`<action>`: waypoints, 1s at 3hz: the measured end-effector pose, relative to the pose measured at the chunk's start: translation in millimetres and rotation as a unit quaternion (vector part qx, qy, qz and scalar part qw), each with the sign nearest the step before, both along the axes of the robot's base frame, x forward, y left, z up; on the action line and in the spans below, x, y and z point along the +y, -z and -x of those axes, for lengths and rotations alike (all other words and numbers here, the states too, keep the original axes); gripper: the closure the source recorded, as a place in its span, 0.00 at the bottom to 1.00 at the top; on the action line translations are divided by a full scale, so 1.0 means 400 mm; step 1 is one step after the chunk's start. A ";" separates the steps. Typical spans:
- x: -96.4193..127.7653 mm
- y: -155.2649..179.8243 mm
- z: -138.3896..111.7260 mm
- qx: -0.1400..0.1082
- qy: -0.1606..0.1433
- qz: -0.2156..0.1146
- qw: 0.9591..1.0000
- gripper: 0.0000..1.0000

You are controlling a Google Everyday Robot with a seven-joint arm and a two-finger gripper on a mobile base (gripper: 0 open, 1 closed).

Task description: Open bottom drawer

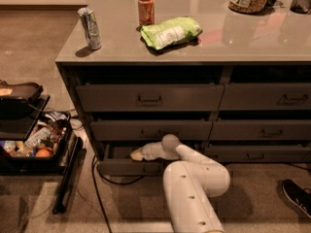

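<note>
- The gripper (137, 154) is reaching into the dark gap just above the front of the bottom drawer (127, 167). It is shut; whether it is gripping anything cannot be told.
- That drawer is sitting at the foot of the left stack, standing slightly out.
- The white arm (194, 183) is covering its right end.
- A black cable (95, 188) is lying on the floor beside it.

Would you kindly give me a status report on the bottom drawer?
Gripper low, just behind the bottom drawer front panel. Drawer partly pulled out. Black cable on floor by its left corner.
</note>
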State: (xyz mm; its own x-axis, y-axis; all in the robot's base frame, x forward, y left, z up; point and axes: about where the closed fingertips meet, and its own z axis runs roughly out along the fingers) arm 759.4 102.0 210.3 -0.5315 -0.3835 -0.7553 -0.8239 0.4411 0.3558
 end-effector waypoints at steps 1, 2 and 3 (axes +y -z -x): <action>-0.013 0.040 -0.038 0.016 0.013 -0.001 1.000 1.00; -0.005 0.041 -0.030 0.014 0.007 0.000 1.000 1.00; 0.002 0.032 -0.021 0.006 -0.001 0.003 1.000 1.00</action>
State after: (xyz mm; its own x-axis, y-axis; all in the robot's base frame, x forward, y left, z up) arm 767.6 103.0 197.4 -0.5396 -0.3892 -0.7466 -0.8205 0.4418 0.3627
